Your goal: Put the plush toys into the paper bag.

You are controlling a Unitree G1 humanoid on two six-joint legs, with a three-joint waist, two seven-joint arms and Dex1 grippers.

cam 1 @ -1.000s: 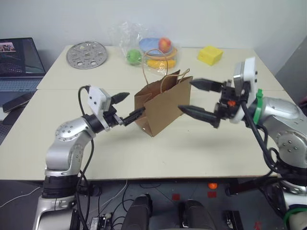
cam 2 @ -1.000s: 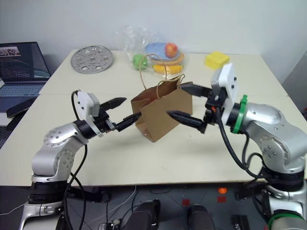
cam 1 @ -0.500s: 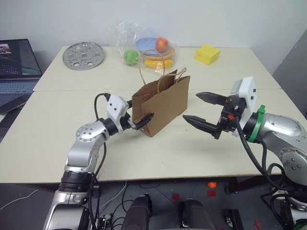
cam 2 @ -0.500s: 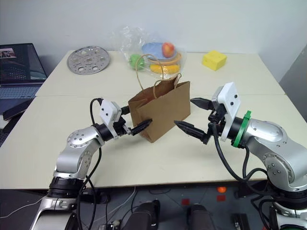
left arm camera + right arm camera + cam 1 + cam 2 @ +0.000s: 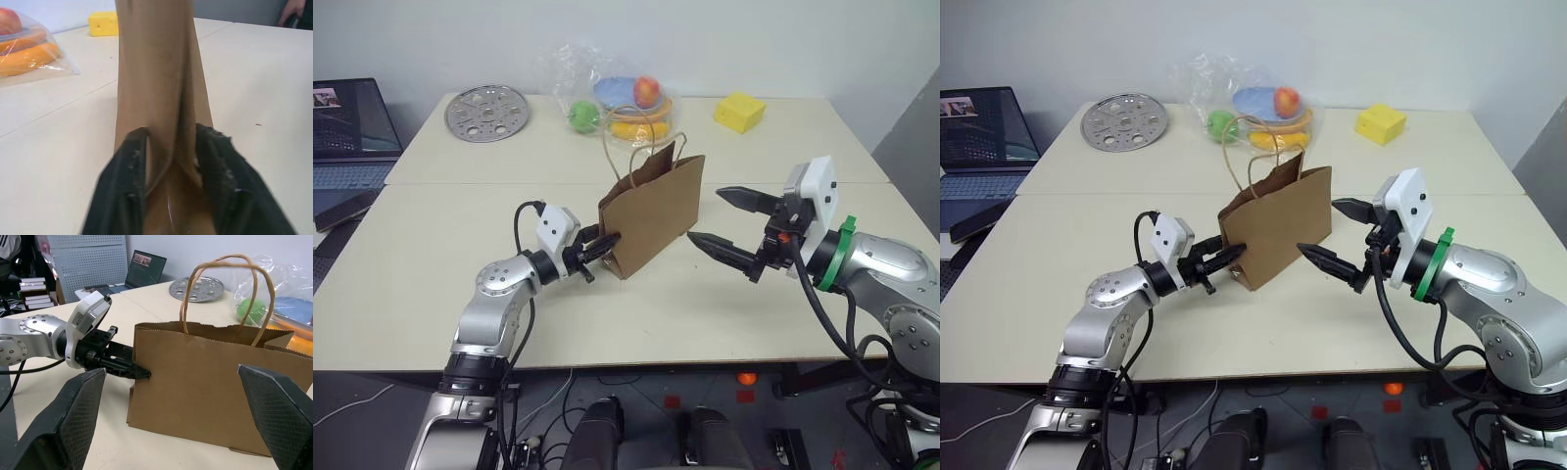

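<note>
The brown paper bag (image 5: 656, 211) stands upright in the middle of the table, its two loop handles up. My left gripper (image 5: 602, 242) reaches in level from the left and is shut on the bag's narrow left side. In the left wrist view its black fingers (image 5: 129, 161) pinch the folded paper between them. My right gripper (image 5: 705, 214) hovers open just off the bag's right end, one finger toward the back and one toward the front, with nothing between them. The plush toys are out of view; I cannot see into the bag.
At the back of the table lie a clear plastic bag of fruit (image 5: 622, 98), a yellow block (image 5: 740, 111) and a perforated metal disc (image 5: 488, 112). A laptop (image 5: 352, 132) sits off the table's left edge.
My left gripper moved in lower against the bag's left side and closed on the paper. The bag shifted slightly to the right. The right gripper stayed open beside the bag.
</note>
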